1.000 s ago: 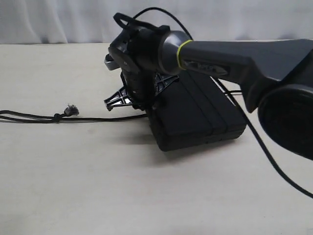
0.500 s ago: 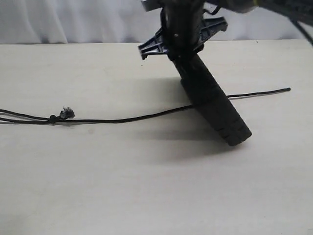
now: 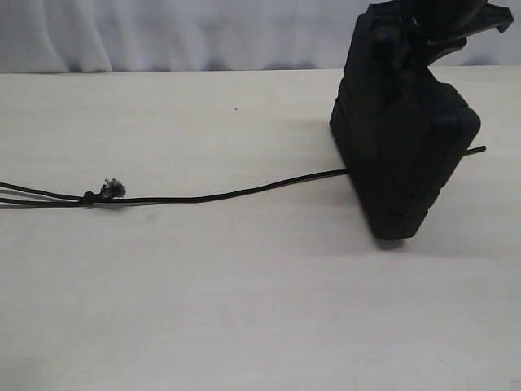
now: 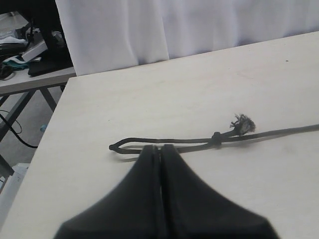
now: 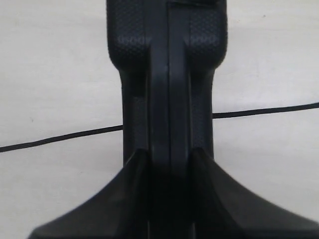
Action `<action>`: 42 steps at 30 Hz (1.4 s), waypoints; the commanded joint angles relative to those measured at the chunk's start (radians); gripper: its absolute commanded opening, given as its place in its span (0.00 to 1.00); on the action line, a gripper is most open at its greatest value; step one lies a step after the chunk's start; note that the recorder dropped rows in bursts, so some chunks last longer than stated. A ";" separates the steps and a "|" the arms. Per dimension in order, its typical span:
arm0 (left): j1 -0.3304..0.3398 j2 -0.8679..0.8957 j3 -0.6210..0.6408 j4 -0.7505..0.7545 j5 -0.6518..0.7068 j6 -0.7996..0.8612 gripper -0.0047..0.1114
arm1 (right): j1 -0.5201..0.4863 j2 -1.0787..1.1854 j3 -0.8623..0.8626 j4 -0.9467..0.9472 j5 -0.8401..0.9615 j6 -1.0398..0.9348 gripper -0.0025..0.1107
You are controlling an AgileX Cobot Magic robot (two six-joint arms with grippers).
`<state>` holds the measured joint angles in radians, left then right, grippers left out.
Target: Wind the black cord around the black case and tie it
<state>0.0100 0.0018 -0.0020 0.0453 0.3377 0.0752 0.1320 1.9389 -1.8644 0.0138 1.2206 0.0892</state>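
Black case [image 3: 399,147] stands on end at the right of the exterior view, its long axis close to upright and leaning a little, with one lower corner down on the table [image 3: 244,309] and the upper end raised into the right gripper [image 5: 168,154]. That gripper is clamped on the case's narrow edge: its two fingers [image 5: 133,172] press the seam from either side, and the case runs straight away from the wrist camera. In the exterior view the gripper and the top of the case merge into one dark mass cut off by the upper border, so where one ends is hard to make out. The cord [image 3: 244,193] lies flat along the table from left to right, reaching the case low on its left side and showing again as a short end on the far side — whether it passes under or behind the case cannot be told. Near the left it carries a small knot [image 3: 89,197] and a frayed tuft [image 3: 112,187], then leaves the picture as two strands. The left gripper [image 4: 160,149] is closed, fingers pressed together, its tips overlapping the cord's doubled loop in its wrist view — how high they are, and whether they touch it, is unclear.
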 commanded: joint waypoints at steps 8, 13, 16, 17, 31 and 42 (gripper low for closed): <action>0.000 -0.002 0.002 -0.006 -0.010 -0.001 0.04 | -0.014 0.000 -0.006 -0.110 0.001 -0.053 0.06; 0.000 -0.002 0.002 -0.006 -0.010 -0.001 0.04 | -0.014 0.000 -0.006 -0.157 0.001 -0.065 0.06; 0.000 -0.002 0.002 -0.006 -0.010 -0.001 0.04 | -0.014 0.000 -0.006 -0.136 0.001 -0.112 0.06; 0.000 -0.002 0.002 -0.006 -0.010 -0.001 0.04 | -0.014 0.000 -0.006 -0.129 0.001 -0.112 0.06; 0.000 -0.002 0.002 -0.003 -0.010 -0.001 0.04 | -0.014 0.000 -0.006 -0.078 0.001 -0.112 0.06; 0.000 -0.002 0.002 0.083 -0.082 0.007 0.04 | -0.014 0.000 -0.002 -0.062 0.001 -0.104 0.06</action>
<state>0.0100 0.0018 -0.0020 0.1012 0.3173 0.0791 0.1226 1.9425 -1.8661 -0.0536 1.2270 -0.0110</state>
